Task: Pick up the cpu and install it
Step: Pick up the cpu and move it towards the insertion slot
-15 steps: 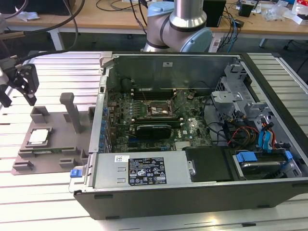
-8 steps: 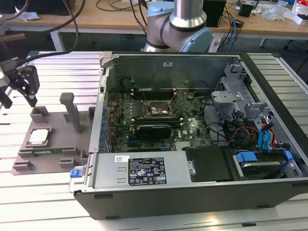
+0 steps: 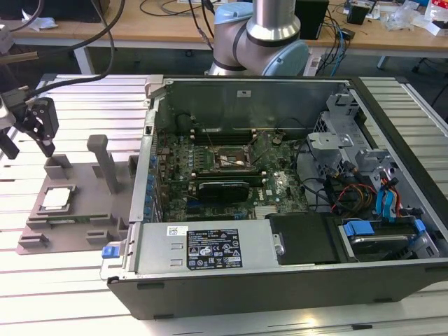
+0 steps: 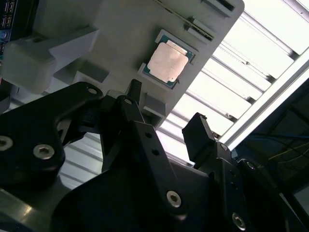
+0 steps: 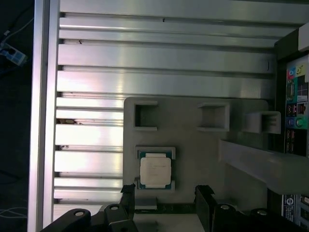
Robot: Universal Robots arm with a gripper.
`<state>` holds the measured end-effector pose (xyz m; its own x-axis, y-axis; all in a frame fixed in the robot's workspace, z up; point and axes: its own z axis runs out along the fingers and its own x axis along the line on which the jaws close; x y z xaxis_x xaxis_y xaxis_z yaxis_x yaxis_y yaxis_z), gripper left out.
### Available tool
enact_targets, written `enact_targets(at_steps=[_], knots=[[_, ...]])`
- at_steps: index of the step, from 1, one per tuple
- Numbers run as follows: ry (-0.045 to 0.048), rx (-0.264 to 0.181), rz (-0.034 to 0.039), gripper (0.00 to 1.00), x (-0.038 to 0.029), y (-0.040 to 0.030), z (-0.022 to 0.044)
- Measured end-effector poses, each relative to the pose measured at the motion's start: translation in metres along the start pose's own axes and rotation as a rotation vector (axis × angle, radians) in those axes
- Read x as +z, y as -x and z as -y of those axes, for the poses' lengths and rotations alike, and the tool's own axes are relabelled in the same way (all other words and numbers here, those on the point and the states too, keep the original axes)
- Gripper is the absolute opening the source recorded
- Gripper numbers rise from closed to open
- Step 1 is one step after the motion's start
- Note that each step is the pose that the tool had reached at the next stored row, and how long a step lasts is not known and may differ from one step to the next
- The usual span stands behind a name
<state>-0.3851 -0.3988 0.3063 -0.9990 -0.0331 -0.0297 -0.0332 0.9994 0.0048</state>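
The cpu [image 3: 57,198] is a small square chip with a silvery top, lying flat in a recess of the grey plastic tray [image 3: 80,218] at the exterior view's left. My gripper [image 3: 29,150] hangs in the air above the tray's far left corner, clear of the chip. Both wrist views look down past the black fingers at the cpu [image 4: 168,63] [image 5: 155,172]. The gripper [image 4: 166,112] [image 5: 165,195] is open with nothing between its fingers. The motherboard socket [image 3: 234,159] sits inside the open computer case, framed in black.
The open computer case [image 3: 280,189] lies on the slatted aluminium table [image 3: 77,105], right of the tray. A tall grey post stands up from the tray near the cpu. Cables, drive bays and a black card crowd the case around the socket.
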Motion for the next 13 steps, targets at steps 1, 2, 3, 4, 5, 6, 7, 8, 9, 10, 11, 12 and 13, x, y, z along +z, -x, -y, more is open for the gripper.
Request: enact_targets(at_steps=[1,2,3,4,5,6,7,8,9,10,11,12,13], knots=[[0.0000,0.000,0.0000,0.62,0.0005,0.0000,0.0000],[0.0000,0.000,0.0000,0.62,0.0012,0.0000,0.0000],[0.0001,0.000,0.0000,0.62,0.0018,-0.0001,0.0000],[0.0000,0.000,-0.0001,0.62,0.0022,-0.0001,0.0000],[0.0000,0.000,0.0000,0.62,0.0027,-0.0001,0.0000],[0.0000,0.000,0.0000,0.62,0.0036,-0.0001,0.0000],[0.0000,0.000,-0.0001,0.62,0.0041,-0.0001,0.0000],[0.0000,0.000,0.0000,0.62,0.0045,-0.0001,0.0000],[0.0000,0.000,0.0000,0.62,0.0052,-0.0002,0.0000],[0.0000,0.000,-0.0001,0.62,0.0057,-0.0002,0.0000],[0.0000,0.000,0.0000,0.62,0.0064,-0.0002,0.0000],[0.0000,0.000,0.0000,0.62,0.0067,-0.0002,0.0000],[0.0000,0.000,0.0000,0.62,0.0070,-0.0002,0.0001]])
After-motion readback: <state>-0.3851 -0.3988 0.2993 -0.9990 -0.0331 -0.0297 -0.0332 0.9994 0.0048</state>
